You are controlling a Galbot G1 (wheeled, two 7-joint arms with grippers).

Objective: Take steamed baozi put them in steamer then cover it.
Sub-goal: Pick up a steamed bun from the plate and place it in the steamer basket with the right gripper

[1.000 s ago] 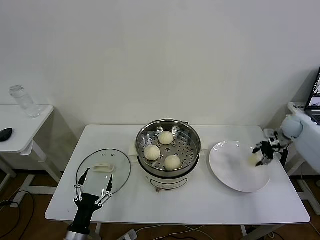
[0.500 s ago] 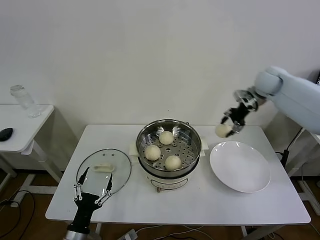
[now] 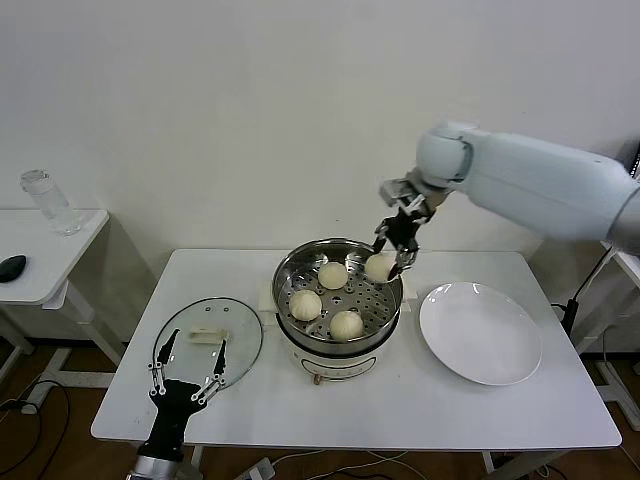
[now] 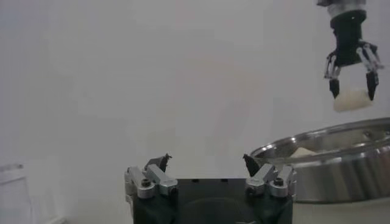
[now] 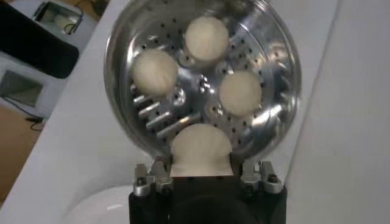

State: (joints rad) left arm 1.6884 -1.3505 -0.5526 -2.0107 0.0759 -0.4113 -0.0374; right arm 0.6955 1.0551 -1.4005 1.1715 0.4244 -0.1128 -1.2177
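The steamer (image 3: 372,303) stands mid-table with three steamed baozi (image 3: 332,275) (image 3: 305,304) (image 3: 346,324) on its perforated floor. My right gripper (image 3: 388,260) hangs just above the steamer's right rear side, shut on another baozi (image 3: 381,267). In the right wrist view that baozi (image 5: 201,146) sits between the fingers over the steamer (image 5: 274,67). The cover (image 3: 240,330), clear glass with a white handle, lies flat on the table left of the steamer. My left gripper (image 3: 195,350) is open at the cover's near edge, holding nothing. In the left wrist view the left gripper (image 4: 207,161) faces the white wall, with the steamer (image 4: 329,173) off to the right.
A bare white plate (image 3: 480,332) lies right of the steamer. A side table at the far left carries a glass jar (image 3: 45,200) and a dark object (image 3: 10,267). The white wall stands close behind the table.
My right gripper lifted the baozi off the plate and carried it up and left to above the steamer. The left gripper stayed at the cover.
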